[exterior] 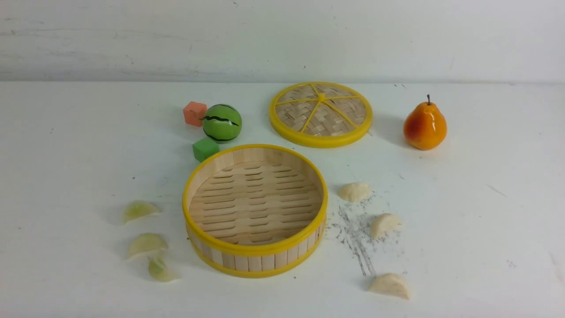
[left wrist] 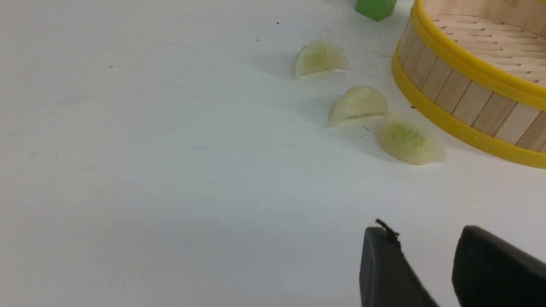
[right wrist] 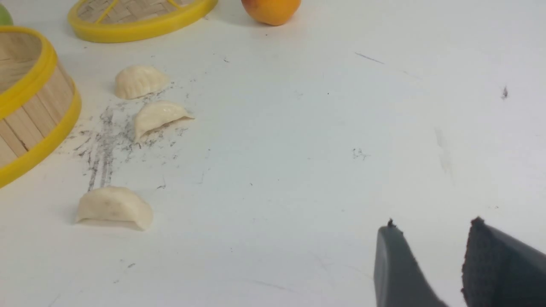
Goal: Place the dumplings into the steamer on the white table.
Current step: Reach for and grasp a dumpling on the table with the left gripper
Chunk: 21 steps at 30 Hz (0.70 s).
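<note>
Steamer (exterior: 260, 263) sits in the middle of the bench (exterior: 66, 176), green dumplings (exterior: 145, 244) lying just left of it, white dumplings (exterior: 385, 224) to its right. Left fingers (left wrist: 384, 268) and right fingers (right wrist: 396, 273) are both spread.

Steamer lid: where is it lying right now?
In the front view the steamer lid lies flat on the white table behind the steamer, toward the right, between the toy watermelon and the pear.
</note>
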Tool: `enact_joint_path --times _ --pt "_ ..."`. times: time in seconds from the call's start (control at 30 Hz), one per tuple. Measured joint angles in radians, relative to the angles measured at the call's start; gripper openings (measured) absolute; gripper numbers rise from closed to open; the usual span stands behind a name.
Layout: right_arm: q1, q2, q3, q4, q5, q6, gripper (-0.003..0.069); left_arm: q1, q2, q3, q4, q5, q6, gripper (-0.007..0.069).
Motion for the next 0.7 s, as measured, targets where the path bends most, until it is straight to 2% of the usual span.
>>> enact_joint_path --times 0.6,0.7 --pt "0.000 0.000 0.000 -0.001 -0.011 0.000 0.0239 0.000 0.000 0.000 0.007 -0.003 0.003 0.0237" --pt "0.000 0.000 0.010 -0.003 -0.093 0.000 0.0239 0.000 0.000 0.001 0.004 -0.057 0.003 0.0237"
